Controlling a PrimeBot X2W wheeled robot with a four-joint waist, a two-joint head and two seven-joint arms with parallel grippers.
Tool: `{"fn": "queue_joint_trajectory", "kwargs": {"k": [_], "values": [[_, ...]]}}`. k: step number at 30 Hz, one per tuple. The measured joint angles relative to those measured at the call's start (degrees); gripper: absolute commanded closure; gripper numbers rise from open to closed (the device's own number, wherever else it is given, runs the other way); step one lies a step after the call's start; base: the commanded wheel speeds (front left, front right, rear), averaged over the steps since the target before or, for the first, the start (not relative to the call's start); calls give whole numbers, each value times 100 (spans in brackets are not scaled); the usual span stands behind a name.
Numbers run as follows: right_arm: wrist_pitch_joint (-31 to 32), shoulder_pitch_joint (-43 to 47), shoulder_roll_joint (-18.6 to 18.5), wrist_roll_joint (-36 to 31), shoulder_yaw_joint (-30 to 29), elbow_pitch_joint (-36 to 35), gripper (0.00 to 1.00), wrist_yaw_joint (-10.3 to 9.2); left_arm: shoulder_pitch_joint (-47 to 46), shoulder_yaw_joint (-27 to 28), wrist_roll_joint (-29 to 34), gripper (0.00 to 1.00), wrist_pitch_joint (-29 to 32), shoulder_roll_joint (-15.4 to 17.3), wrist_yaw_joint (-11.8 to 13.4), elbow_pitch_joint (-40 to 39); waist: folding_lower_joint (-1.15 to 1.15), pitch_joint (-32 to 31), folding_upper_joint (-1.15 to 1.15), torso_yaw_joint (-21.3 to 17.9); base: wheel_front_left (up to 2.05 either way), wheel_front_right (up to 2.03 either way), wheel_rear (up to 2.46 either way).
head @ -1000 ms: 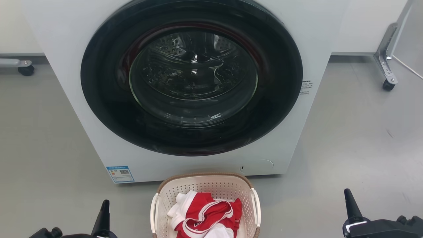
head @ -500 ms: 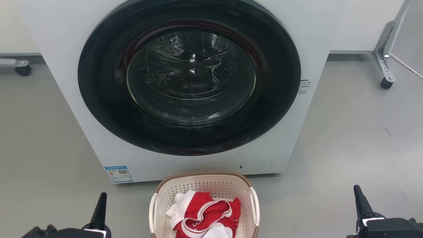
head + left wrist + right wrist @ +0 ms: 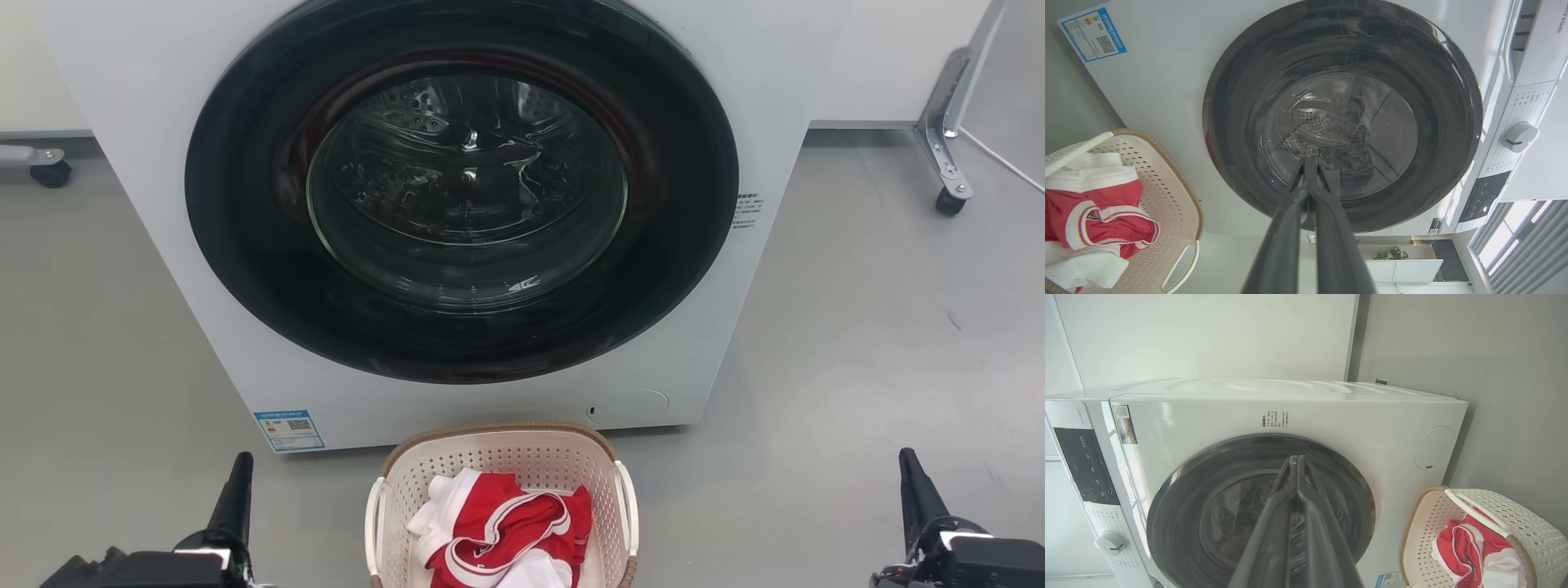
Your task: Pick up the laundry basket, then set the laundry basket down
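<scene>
Laundry basket [image 3: 498, 456] untouched — left gripper [image 3: 242, 459], right gripper [image 3: 904, 454] flank it, fingers together.

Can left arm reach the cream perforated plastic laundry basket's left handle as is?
Probably yes: only bare grey floor lies between the left gripper and the white left handle of the laundry basket. Jaws look shut; open first.

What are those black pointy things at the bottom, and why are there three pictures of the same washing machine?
Those are a robot's two hands, called grippers. The left gripper and right gripper are both shut and hold nothing. One picture comes from a camera on the robot's head; the other two come from its wrists, looking along the fingers. On the grey floor stands a white washing machine, door closed, and before it the laundry basket with red-and-white clothes inside.
</scene>
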Motion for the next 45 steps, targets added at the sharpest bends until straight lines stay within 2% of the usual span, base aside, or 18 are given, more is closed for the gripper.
{"fn": "queue_joint_trajectory", "kwargs": {"k": [7,45], "values": [[88,-91,3,288,-105,25,100,74,-94,57,-325,100,86,-15,-49,38,0,5,0,-10,0,0,0],[88,-91,5,289,-107,27,100,77,-94,58,-328,100,86,-18,-49,45,0,5,0,-9,0,0,0]]}}
